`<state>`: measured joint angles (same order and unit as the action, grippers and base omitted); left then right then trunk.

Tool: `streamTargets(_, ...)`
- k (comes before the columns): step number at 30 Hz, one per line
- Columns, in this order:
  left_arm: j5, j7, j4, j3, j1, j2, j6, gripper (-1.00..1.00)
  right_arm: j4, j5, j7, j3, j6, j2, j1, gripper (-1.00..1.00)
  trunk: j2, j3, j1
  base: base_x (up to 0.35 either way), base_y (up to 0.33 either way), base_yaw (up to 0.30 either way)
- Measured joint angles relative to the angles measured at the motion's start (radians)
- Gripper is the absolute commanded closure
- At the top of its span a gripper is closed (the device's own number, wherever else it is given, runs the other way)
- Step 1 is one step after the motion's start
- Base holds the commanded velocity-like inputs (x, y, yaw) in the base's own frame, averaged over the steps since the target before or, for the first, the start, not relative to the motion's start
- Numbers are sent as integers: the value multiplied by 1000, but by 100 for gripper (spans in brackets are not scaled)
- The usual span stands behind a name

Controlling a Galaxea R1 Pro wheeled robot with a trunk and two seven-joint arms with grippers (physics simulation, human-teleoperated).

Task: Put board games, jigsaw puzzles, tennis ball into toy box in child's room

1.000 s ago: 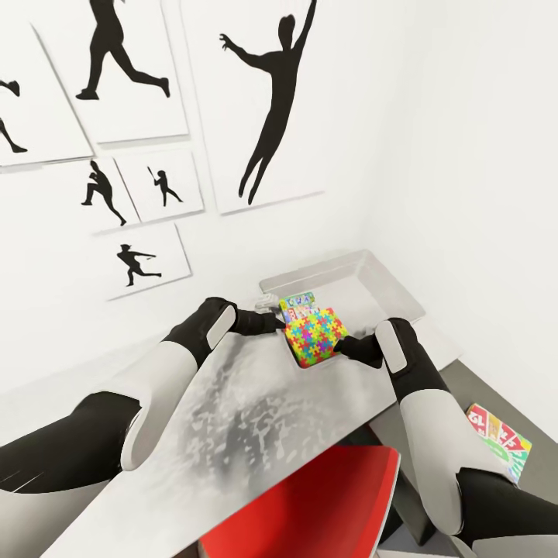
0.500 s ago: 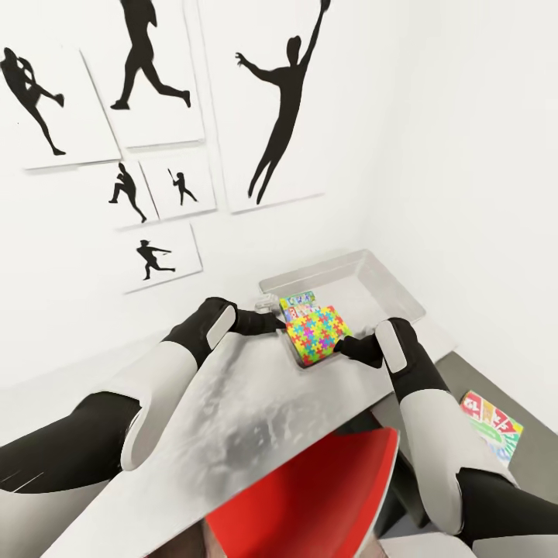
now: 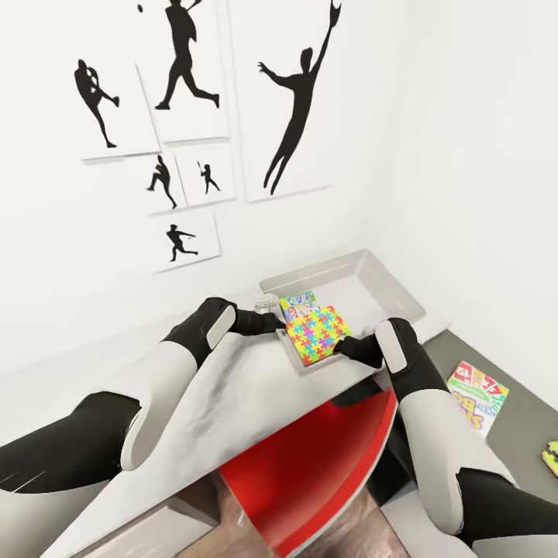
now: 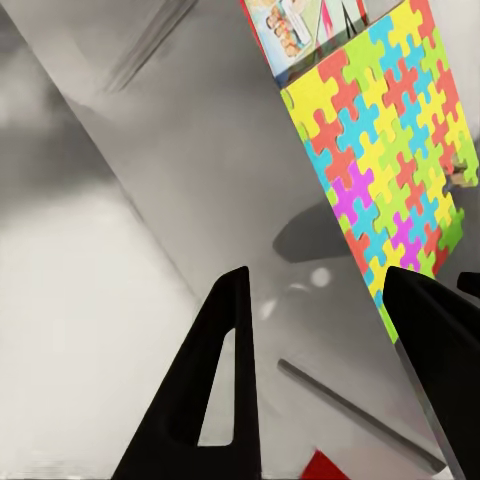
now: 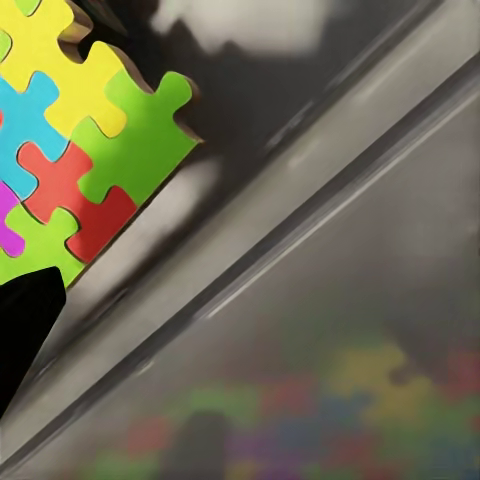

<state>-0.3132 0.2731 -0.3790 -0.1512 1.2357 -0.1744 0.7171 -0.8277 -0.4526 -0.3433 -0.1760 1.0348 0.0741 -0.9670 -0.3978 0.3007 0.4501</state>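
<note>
The toy box (image 3: pixel 387 279), a light grey bin, sits between my two arms over the pale table (image 3: pixel 232 411). Inside its near corner lies a jigsaw puzzle (image 3: pixel 314 335) with a bright multicoloured lid, on top of a second flat box (image 3: pixel 298 300) with a picture lid. My left gripper (image 3: pixel 270 322) is at the bin's near-left rim, its fingers (image 4: pixel 225 380) spread wide beside the puzzle (image 4: pixel 390 170). My right gripper (image 3: pixel 350 350) is at the near-right rim (image 5: pixel 300 220). One of its fingers (image 5: pixel 20 330) shows by the puzzle's corner (image 5: pixel 70 150). A board game (image 3: pixel 477 395) lies on the dark grey top.
A red chair (image 3: pixel 310 465) stands tucked under the table just below my arms. Black silhouette posters (image 3: pixel 294 108) hang on the white wall behind. A small yellow-green thing (image 3: pixel 551 457) is cut off at the right edge of the dark top. The bed is out of view.
The camera has moved: posters slid right, the board game slid up and left, and more of the chair shows. The toy box, the puzzles and both grippers kept the same place in the picture.
</note>
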Motion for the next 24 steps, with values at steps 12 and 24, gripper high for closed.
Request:
streamTargets(12, 0, 0, 0, 0, 0, 0, 0, 100, 0, 1, 0, 0, 0, 0, 0, 100, 0, 0, 0, -246, 206, 0)
streamTargets(24, 1, 0, 0, 1, 0, 0, 0, 100, 0, 1, 1, 0, 0, 0, 0, 100, 0, 0, -1, -63, 275, 0)
